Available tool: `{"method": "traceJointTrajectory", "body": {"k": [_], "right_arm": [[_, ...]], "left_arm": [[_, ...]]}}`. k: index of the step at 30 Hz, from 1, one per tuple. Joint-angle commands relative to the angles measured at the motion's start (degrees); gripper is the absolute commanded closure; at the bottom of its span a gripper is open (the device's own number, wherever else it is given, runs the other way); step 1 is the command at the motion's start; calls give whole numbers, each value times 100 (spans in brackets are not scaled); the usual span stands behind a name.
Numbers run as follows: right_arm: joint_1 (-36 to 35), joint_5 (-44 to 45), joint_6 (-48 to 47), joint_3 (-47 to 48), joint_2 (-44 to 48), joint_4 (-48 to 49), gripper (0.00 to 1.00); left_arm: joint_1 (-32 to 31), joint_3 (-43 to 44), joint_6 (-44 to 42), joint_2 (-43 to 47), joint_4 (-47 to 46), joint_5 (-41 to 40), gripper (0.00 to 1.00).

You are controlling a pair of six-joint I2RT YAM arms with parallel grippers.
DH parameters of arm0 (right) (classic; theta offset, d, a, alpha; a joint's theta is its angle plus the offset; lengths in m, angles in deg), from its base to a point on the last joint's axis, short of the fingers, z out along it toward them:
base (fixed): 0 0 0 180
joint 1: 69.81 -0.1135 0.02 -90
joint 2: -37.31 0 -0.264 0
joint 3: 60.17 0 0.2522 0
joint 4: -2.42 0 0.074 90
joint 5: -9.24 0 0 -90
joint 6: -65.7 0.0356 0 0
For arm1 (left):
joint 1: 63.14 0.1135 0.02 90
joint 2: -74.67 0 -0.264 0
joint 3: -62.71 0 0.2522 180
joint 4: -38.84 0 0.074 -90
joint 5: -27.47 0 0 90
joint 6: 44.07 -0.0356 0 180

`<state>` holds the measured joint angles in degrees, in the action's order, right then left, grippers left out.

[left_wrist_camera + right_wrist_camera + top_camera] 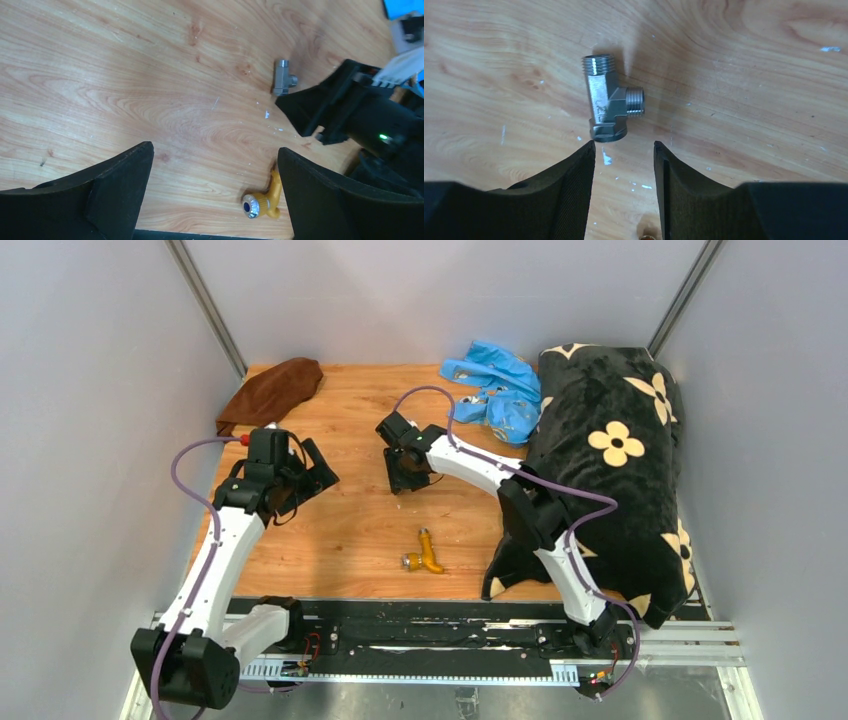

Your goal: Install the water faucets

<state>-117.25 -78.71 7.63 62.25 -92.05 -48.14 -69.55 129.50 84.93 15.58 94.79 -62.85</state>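
Note:
The brass-orange bent tap spout (427, 554) with a round silver end lies on the wooden table near the front edge. It also shows in the left wrist view (262, 200), low on the right. The silver-grey T-shaped fitting (609, 100) lies flat on the wood just beyond my right fingertips; it also shows in the left wrist view (283, 77). In the top view the right gripper hides it. My right gripper (624, 145) is open and empty, low over the table (405, 475). My left gripper (214, 150) is wide open and empty, held above the table at the left (305, 472).
A bright blue plastic bag (497, 385) lies at the back. A black blanket with cream flowers (610, 460) covers the table's right side. A brown cloth (272, 390) lies at the back left corner. Grey walls close in on three sides.

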Motion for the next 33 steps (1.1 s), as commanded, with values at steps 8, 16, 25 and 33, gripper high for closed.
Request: {"method": "traceJointTrajectory", "body": {"k": [8,16,25,33], "right_arm": [[-199,600,519,491,-437,-403,55],[-362,831,615,942,-697,-595,57],[-362,1029,883,1170,-960,-612,57],[-362,1323,832,1403,-1169,-661,67]], "left_arm": [[149,86,-19,228,44,216,2],[158,31,-29,240,35,249,2],[158,23,-64,296,68,232,2],[167,-2,-95,310,71,239,2]]}}
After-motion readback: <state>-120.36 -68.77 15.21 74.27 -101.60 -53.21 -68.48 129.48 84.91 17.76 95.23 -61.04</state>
